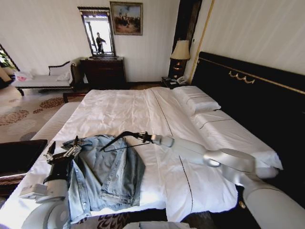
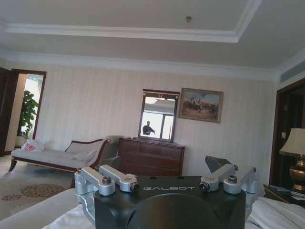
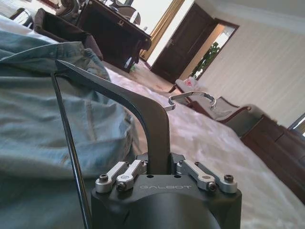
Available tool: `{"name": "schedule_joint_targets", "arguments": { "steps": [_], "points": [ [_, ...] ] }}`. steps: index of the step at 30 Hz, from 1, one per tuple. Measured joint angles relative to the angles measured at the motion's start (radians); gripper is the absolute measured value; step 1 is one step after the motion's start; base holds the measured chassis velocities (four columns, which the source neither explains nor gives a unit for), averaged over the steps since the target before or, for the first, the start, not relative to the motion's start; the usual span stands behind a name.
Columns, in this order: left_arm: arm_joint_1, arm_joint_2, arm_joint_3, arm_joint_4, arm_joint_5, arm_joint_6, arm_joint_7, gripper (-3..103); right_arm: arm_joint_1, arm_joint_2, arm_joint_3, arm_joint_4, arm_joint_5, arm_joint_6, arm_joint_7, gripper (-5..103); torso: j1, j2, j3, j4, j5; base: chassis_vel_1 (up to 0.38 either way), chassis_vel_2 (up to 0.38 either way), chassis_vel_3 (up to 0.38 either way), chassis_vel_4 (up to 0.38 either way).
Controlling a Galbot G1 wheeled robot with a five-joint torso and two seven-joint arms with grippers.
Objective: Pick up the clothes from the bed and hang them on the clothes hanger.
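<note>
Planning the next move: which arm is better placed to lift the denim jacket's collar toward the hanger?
Left, probably. The left tool sits at the light-blue denim jacket near its collar, while the right tool is shut on the thin black triangular hanger.

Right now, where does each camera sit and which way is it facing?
Head: high, looking down the bed; both arms show, left gripper by the denim jacket, right gripper holding the hanger.
Left wrist: low, facing the dresser wall; its gripper shows.
Right wrist: just above the sheets, facing the jacket; jaws shut on the hanger.
Shared: jacket and hanger, head and right wrist.
</note>
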Motion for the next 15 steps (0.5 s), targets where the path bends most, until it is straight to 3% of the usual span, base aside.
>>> {"name": "schedule_joint_targets", "arguments": {
  "steps": [4,6,15],
  "points": [
    [-0.005,0.002,0.000,0.004,-0.001,-0.001,-0.001,100,0.012,0.060,-0.005,-0.035,-0.001,-0.013,0.087,22,0.000,0.000,0.000,-0.0005,-0.0002,0.000,0.000,0.000,0.000],
    [-0.009,0.002,0.003,0.006,-0.001,-0.001,-0.001,100,0.021,0.085,-0.006,-0.059,-0.023,0.016,0.134,22,0.000,0.000,0.000,-0.0007,0.0000,0.000,0.000,0.000,0.000],
    [-0.022,0.006,0.008,0.023,-0.002,-0.002,-0.001,100,0.047,0.139,0.015,-0.106,-0.089,0.091,0.100,22,0.000,0.000,0.000,-0.0006,0.0000,0.000,0.000,0.000,0.000]
  ]
}}
